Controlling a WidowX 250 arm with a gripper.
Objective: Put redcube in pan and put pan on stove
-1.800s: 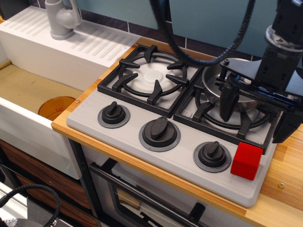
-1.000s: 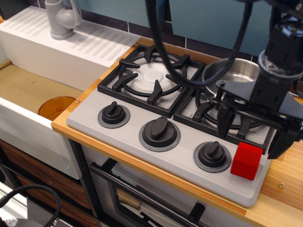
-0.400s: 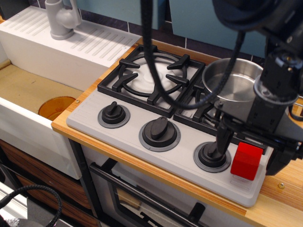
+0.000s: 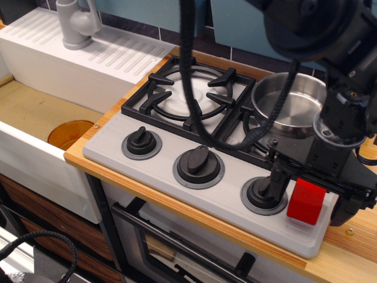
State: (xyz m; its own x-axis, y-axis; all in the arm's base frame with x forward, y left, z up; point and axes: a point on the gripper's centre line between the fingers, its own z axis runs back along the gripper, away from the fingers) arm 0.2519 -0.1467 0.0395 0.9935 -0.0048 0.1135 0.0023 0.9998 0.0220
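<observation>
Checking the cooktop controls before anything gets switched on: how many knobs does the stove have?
3, in a row along the front of the stove: left knob, larger middle knob, and right knob, partly covered by a finger of the open gripper straddling the redcube.

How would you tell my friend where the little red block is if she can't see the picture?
Find the grey stove with black grates on the wooden counter, beside the white sink. Follow its row of three black knobs to the rightmost knob; just to the right of it, at the stove's front right corner, sits the redcube, between the open fingers of the robot's tool. It is the only bright red thing there.
</observation>
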